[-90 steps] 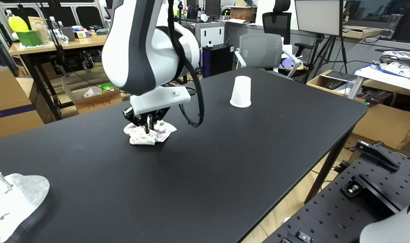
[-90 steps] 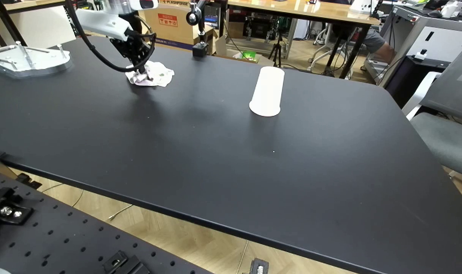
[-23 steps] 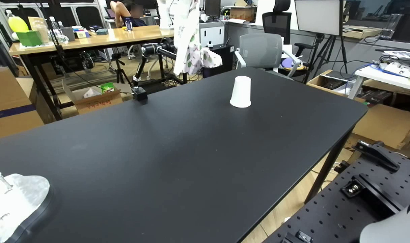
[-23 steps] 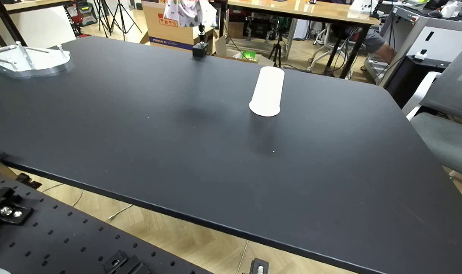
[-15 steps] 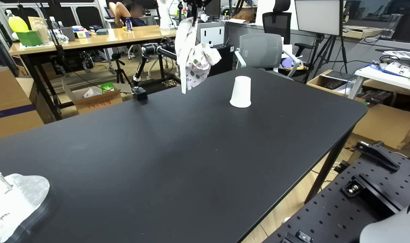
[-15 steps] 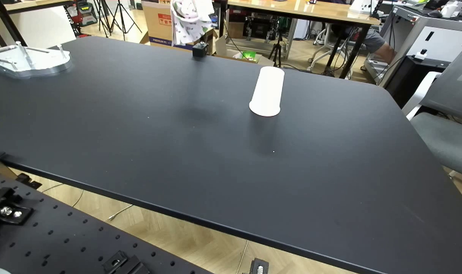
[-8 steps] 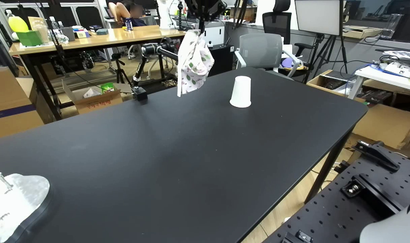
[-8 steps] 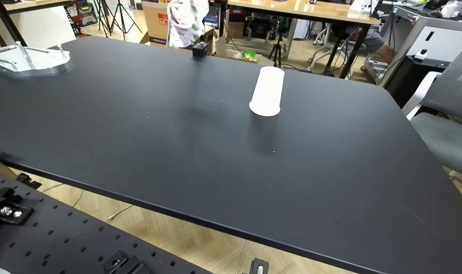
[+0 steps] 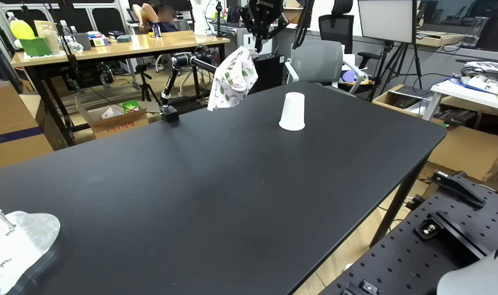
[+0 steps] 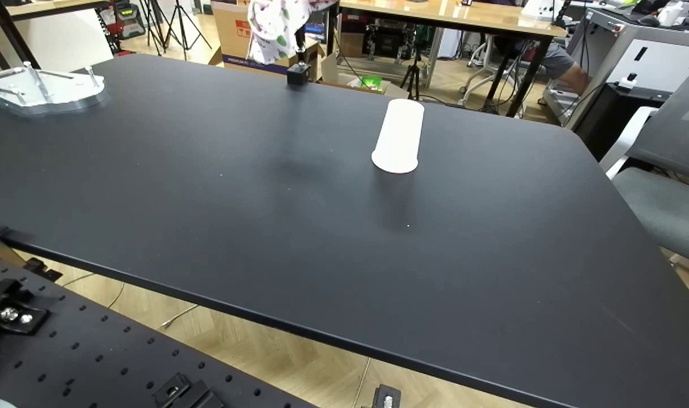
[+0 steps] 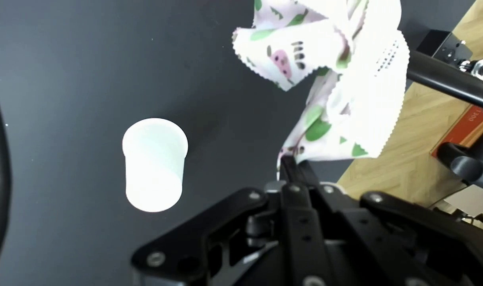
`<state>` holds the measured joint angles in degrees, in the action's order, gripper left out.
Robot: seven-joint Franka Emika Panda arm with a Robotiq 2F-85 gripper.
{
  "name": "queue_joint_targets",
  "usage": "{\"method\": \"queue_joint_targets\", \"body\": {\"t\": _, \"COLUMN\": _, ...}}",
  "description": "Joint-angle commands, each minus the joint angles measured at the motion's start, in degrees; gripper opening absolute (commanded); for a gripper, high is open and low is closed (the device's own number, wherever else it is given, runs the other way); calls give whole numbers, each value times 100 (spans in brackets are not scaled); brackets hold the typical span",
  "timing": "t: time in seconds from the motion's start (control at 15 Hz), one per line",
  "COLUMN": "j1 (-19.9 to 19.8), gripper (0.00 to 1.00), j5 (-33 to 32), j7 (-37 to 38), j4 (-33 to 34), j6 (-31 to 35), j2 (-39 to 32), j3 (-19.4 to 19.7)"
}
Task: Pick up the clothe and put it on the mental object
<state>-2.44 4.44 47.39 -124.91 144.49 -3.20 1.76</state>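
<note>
The cloth (image 9: 234,78) is white with green and pink prints. It hangs in the air from my gripper (image 9: 258,45), above the far edge of the black table. In an exterior view only the cloth's lower part (image 10: 275,34) shows at the top; the gripper is out of that frame. In the wrist view the fingertips (image 11: 299,165) are closed together on the cloth's edge, and the cloth (image 11: 368,107) flares out beyond them. The metal object (image 9: 25,235), a light grey slab with upright pegs, lies on the table. It also shows at the far left (image 10: 55,93), well away from the cloth.
An upside-down white cup (image 9: 293,112) stands on the table (image 9: 232,205); it also shows in the wrist view (image 11: 156,171). A black camera arm's base (image 9: 169,113) is fixed at the table's far edge, near the hanging cloth. A grey chair (image 9: 318,61) stands behind the table.
Six seconds ago the gripper was down at the crumpled cloth on the table. The cloth has since been lifted. Lately the gripper has come lower and rightward in an exterior view, the cloth trailing left.
</note>
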Motion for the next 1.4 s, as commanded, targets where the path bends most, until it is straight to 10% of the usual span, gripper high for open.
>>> {"method": "queue_joint_targets", "body": {"t": 0.0, "j1": 20, "gripper": 27, "j5": 338, "j7": -109, "j4": -161, "j6": 25, "j2": 29, "j3": 43}}
{"method": "queue_joint_targets", "body": {"t": 0.87, "j1": 29, "gripper": 99, "j5": 802, "j7": -363, "j4": -256, "j6": -35, "j2": 92, "j3": 45}}
{"method": "queue_joint_targets", "body": {"t": 1.33, "j1": 38, "gripper": 48, "j5": 885, "j7": -354, "j4": -304, "j6": 51, "j2": 112, "j3": 34}}
